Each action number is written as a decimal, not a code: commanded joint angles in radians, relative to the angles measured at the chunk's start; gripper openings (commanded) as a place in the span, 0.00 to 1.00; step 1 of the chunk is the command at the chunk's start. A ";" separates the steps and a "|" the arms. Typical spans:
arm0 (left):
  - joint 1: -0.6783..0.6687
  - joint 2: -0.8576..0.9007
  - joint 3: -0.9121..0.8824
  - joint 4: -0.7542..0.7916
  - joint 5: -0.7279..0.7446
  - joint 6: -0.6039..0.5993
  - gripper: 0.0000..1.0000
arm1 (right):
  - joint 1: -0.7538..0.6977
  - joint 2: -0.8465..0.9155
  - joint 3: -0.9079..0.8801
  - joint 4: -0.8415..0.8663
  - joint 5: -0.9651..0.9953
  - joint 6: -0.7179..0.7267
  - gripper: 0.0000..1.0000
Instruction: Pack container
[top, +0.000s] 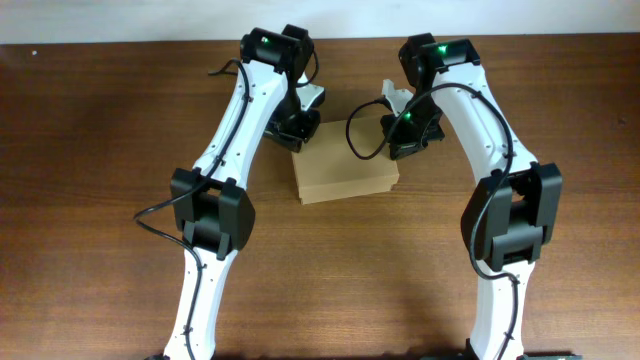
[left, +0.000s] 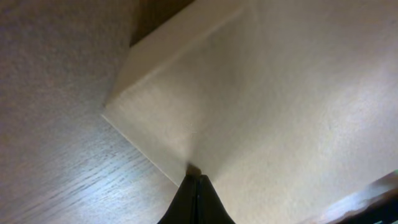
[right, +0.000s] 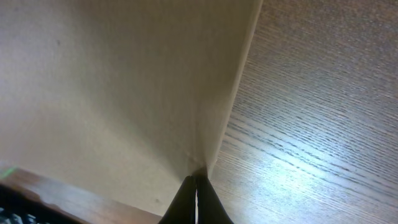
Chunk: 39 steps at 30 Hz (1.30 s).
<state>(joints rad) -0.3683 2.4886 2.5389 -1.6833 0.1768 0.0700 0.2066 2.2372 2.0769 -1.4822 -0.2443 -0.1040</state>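
Note:
The container (top: 345, 160), a plain tan cardboard box, lies on the wooden table with its lid down. My left gripper (top: 297, 130) is at its far left corner. In the left wrist view the black fingers (left: 194, 177) are shut together, their tips touching the edge of the box top (left: 267, 93). My right gripper (top: 405, 135) is at the far right corner. In the right wrist view its fingers (right: 196, 176) are shut with only a hairline slit, and their tips meet the box's side edge (right: 112, 81). Nothing shows between either pair of fingers. The box's contents are hidden.
Brown wooden table (top: 100, 150) spreads on all sides of the box. Both arms reach in from the near edge and arch over the table's middle. A black cable (top: 355, 135) loops over the box's far edge.

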 joint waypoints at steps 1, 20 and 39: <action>0.002 -0.037 -0.054 0.000 0.019 -0.010 0.02 | 0.011 -0.012 -0.026 0.011 0.013 0.007 0.04; 0.050 -0.088 0.010 0.149 -0.071 -0.064 0.02 | -0.050 -0.014 0.137 0.042 0.006 0.007 0.04; 0.386 -0.088 0.151 0.315 -0.181 -0.085 0.37 | -0.366 -0.013 0.370 0.027 0.020 0.034 0.33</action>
<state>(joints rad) 0.0067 2.4344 2.6736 -1.3674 0.0078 -0.0032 -0.1669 2.2341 2.4290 -1.4548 -0.2287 -0.0685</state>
